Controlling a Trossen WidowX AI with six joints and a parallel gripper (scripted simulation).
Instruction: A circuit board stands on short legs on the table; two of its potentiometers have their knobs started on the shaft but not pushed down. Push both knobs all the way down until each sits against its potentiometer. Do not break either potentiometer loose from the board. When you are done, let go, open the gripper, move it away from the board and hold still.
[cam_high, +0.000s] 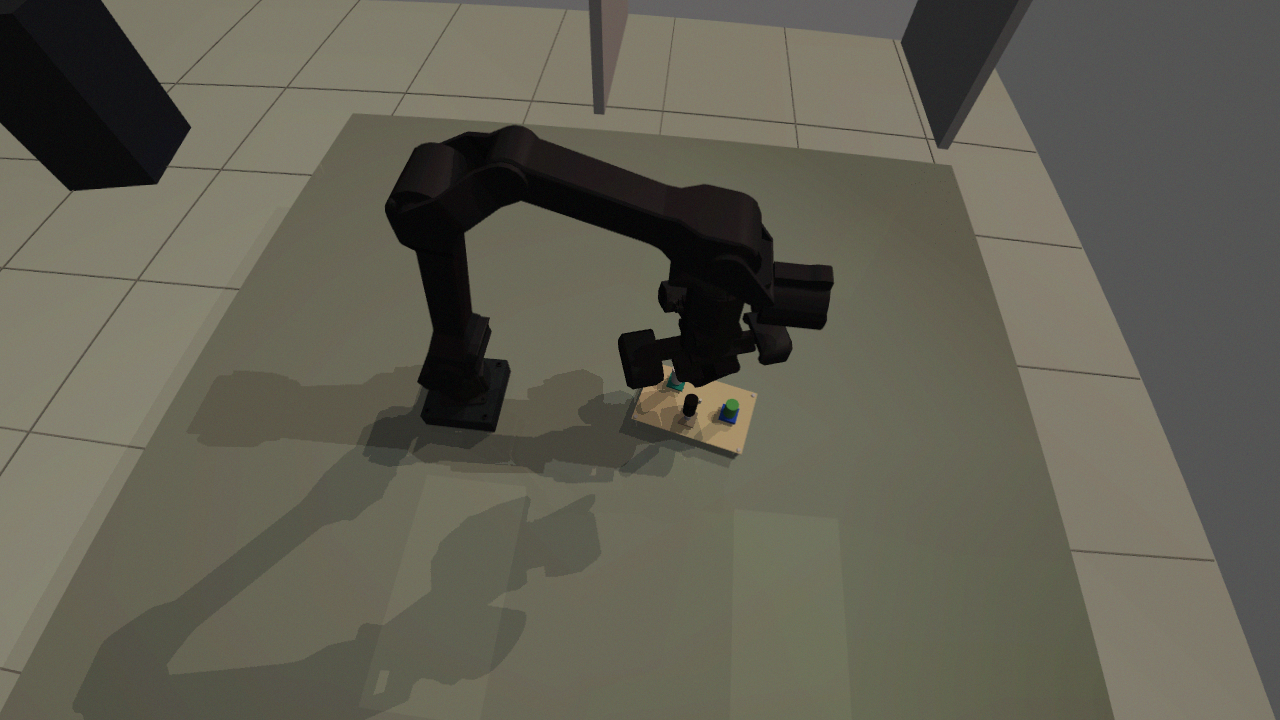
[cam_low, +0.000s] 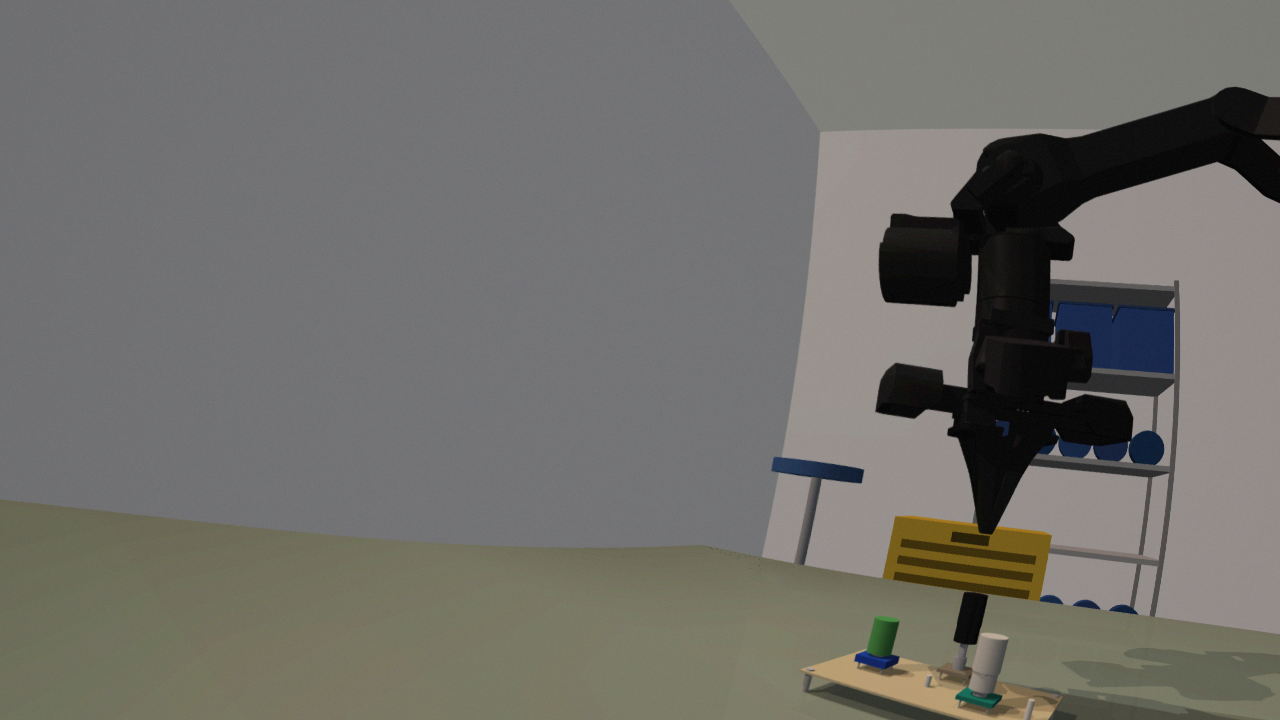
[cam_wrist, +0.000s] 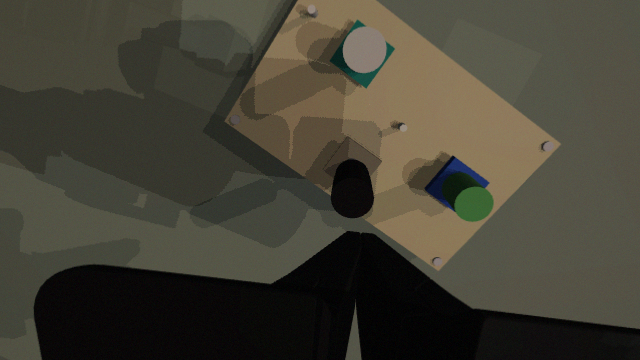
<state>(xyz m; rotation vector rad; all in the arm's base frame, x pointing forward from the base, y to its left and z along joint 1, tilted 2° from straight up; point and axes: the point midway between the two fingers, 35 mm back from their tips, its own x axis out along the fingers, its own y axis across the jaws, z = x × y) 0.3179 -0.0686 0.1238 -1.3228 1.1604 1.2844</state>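
Observation:
The board (cam_high: 716, 434) (cam_low: 841, 671) (cam_wrist: 450, 115) stands on short legs. The black knob (cam_high: 690, 403) (cam_low: 969, 617) (cam_wrist: 352, 197) sits high on its shaft, with grey shaft showing above the brown potentiometer (cam_wrist: 350, 147). The white knob (cam_low: 989, 651) (cam_wrist: 364, 49) has a slightly narrower pale section between it and the teal potentiometer (cam_low: 978, 697) (cam_wrist: 366, 80). The green knob (cam_high: 732, 406) (cam_low: 882, 635) (cam_wrist: 474, 204) appears low against the blue potentiometer (cam_low: 876, 660) (cam_wrist: 440, 185). My gripper (cam_low: 987, 530) (cam_wrist: 358, 246) is shut and empty, its tips above knob height, touching nothing.
A small pin (cam_low: 928, 681) (cam_wrist: 403, 128) stands up near the middle of the board. The arm's base (cam_high: 465, 394) is left of the board in the top view. A yellow panel (cam_low: 966, 557), a blue stool (cam_low: 817, 470) and a shelf rack stand in the background.

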